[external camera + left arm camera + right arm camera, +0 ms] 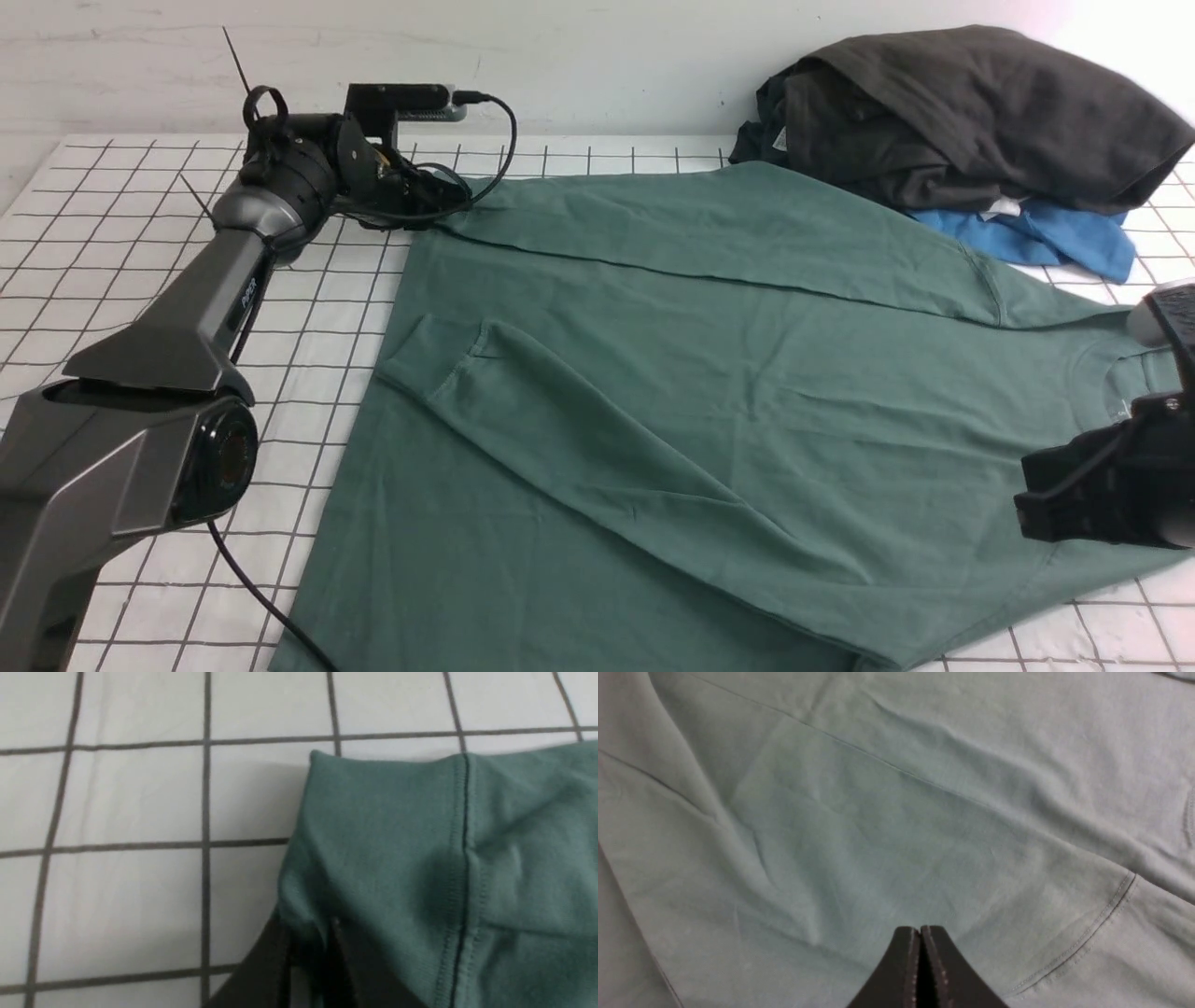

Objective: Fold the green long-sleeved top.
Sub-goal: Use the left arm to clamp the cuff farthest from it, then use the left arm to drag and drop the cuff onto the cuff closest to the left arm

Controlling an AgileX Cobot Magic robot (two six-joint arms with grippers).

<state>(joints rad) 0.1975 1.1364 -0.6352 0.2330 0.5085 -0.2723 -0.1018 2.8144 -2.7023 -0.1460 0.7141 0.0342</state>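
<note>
Roughly: the green top (709,392) lies spread across the middle of the table (112,215), covering most of it from left-centre to the right edge. Its near hem runs out of the front view at the bottom.

- Far-left corner of the top: pinched between the jaws of the left gripper (308,921), stitched hem just beside the pinch. Arm reaches in from the near left.
- One sleeve (560,411) folded diagonally over the body, cuff end toward the left edge.
- A long fold line crosses the far part of the top.
- Right gripper (920,933): jaws pressed together, no cloth seen between them, over the top's right side near a curved seam.
- Open room: bare table to the left of the top and along the far side.
- Far right is crowded: a dark garment (971,112) heaped over a blue garment (1055,233), touching the top's far edge.
- Surface: white cover with a dark grid. Pale wall (597,47) behind.
</note>
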